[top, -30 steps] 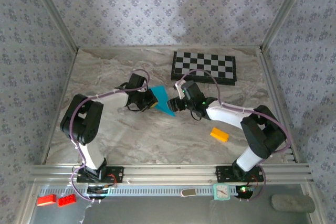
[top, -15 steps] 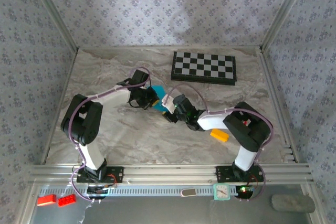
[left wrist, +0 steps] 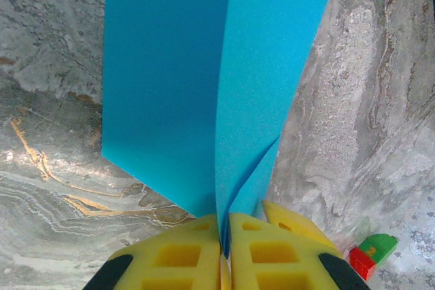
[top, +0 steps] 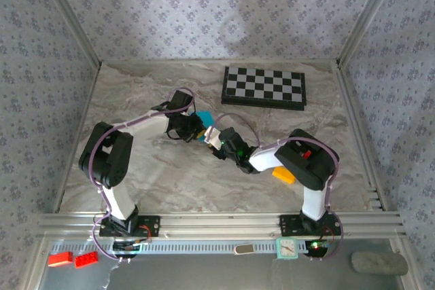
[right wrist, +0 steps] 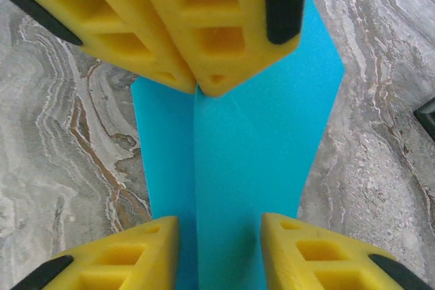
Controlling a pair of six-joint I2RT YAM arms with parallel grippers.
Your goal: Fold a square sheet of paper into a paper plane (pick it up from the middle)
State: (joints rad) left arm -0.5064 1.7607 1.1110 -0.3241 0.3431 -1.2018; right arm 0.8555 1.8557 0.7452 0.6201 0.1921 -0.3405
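Now the right claw has swung in from the right side of the top view to centre frame, nose to nose with the left claw. Its jaws have narrowed but stand apart, straddling the thin bright cyan-blue folded sheet of paper; no pinch yet. The left claw is clamped on the crease, holding the sheet over the grey marble-look tabletop, just left of centre in the top view. Likely a second grip for the next fold. No readable brands, labels or writing.
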